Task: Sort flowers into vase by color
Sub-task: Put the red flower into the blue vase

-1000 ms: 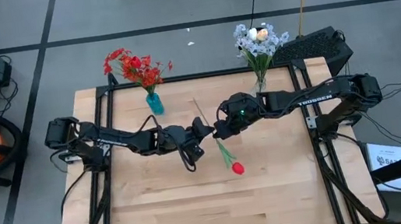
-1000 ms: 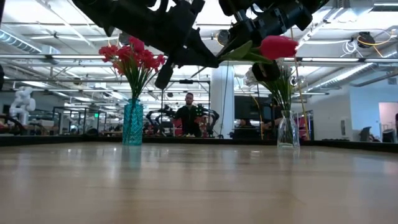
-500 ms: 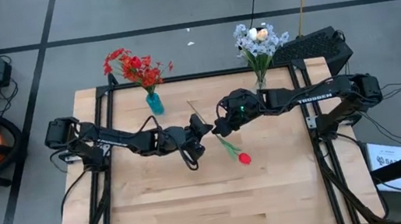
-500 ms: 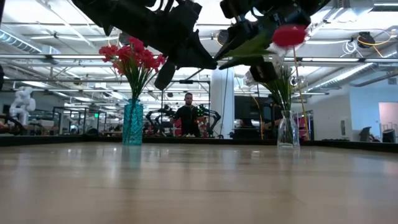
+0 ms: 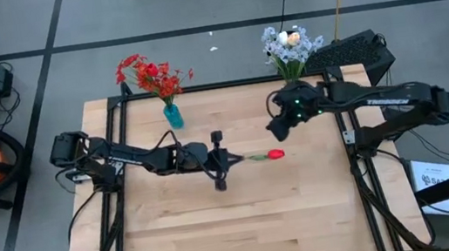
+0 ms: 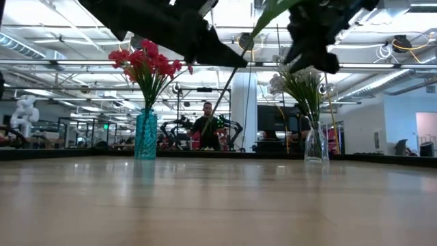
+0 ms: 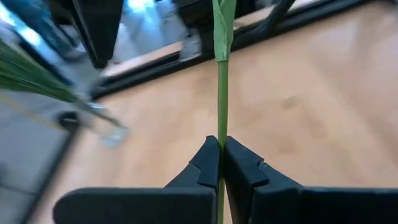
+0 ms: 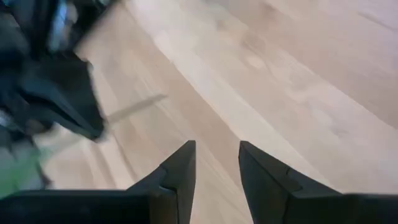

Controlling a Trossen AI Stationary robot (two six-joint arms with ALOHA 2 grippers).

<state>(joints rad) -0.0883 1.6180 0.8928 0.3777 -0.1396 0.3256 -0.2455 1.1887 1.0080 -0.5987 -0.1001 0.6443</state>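
1. Your left gripper (image 5: pixel 218 148) hangs over the table (image 5: pixel 308 219) middle, jaws clamped on the red tulip's (image 5: pixel 275 154) green stem (image 7: pixel 221 93).
2. Your right gripper (image 8: pixel 216 163), jaws apart and empty, hovers just beyond the bud.
3. Farthest back stand the teal vase (image 5: pixel 172 115) and the clear vase (image 6: pixel 315 142).

Over the table (image 5: pixel 170 239) centre, the left hand (image 5: pixel 216 137) pinches a red tulip (image 5: pixel 275 154) whose bud points toward 3 o'clock. The right hand (image 5: pixel 277 129) hovers apart, toward 1 o'clock.
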